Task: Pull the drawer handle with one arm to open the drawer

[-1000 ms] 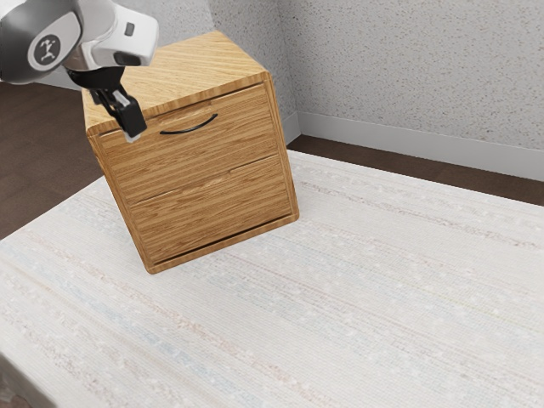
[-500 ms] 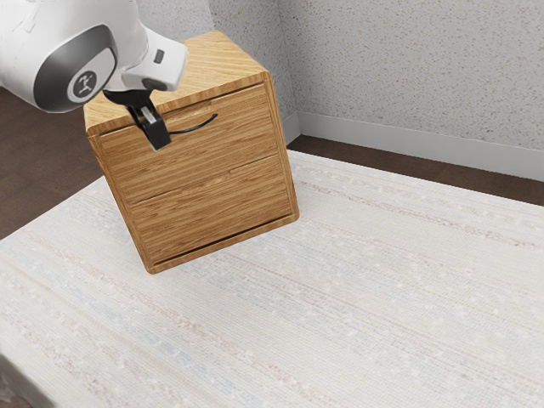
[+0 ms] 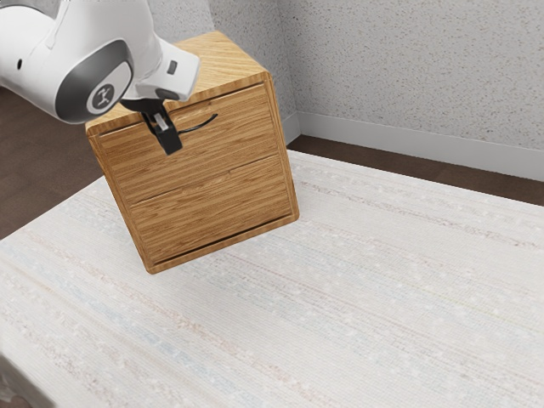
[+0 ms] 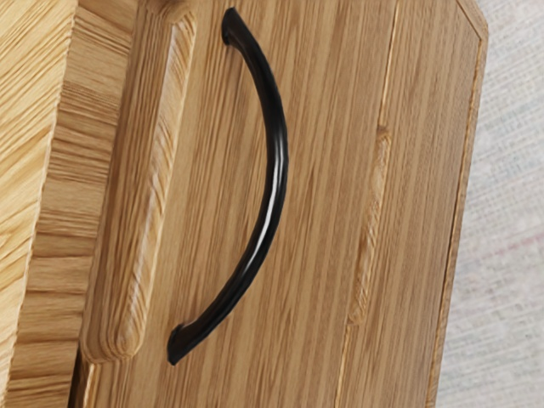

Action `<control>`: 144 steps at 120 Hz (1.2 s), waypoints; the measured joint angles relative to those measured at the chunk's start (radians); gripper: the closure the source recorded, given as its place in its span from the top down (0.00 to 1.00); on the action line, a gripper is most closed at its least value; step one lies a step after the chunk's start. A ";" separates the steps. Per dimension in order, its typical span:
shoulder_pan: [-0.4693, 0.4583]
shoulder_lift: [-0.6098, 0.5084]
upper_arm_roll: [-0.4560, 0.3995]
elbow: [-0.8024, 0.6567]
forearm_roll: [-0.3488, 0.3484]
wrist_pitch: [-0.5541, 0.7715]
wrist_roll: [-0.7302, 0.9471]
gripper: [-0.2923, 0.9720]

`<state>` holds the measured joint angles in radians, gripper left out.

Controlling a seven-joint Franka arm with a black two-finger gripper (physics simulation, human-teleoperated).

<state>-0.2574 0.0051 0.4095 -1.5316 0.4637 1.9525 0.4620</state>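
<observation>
Your drawer handle (image 3: 201, 125) curves black across the top drawer (image 3: 229, 140) of the wooden cabinet (image 3: 212, 212), standing on the desk (image 3: 382, 297) at the exterior view's left. The gripper (image 3: 167, 134) hangs over the handle's left end. You cannot tell whether it is spread or pressed together.

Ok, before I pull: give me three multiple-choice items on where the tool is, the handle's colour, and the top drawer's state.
1. Where is the tool?
A. at the handle's end toward the exterior view's left
B. below the lower drawer front
C. far toward the exterior view's right

2. What colour is the handle?
A. silver
B. black
C. red

3. What state is the top drawer in?
A. pulled fully out
B. half out
C. shut

Answers:
1 A: the tool hangs at that end of the handle.
2 B: the wrist view shows a black curved bar.
3 C: its front sits flush with the cabinet face.
</observation>
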 joint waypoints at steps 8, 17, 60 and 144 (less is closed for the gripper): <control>0.000 0.001 -0.001 -0.005 0.000 0.002 0.002 0.77; 0.000 0.006 -0.001 -0.009 -0.003 0.006 0.005 0.77; -0.036 0.076 0.008 0.000 -0.044 0.051 0.015 0.77; 0.017 0.147 -0.009 0.031 -0.111 0.103 0.041 0.75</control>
<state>-0.2406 0.1523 0.4006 -1.5007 0.3527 2.0558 0.5026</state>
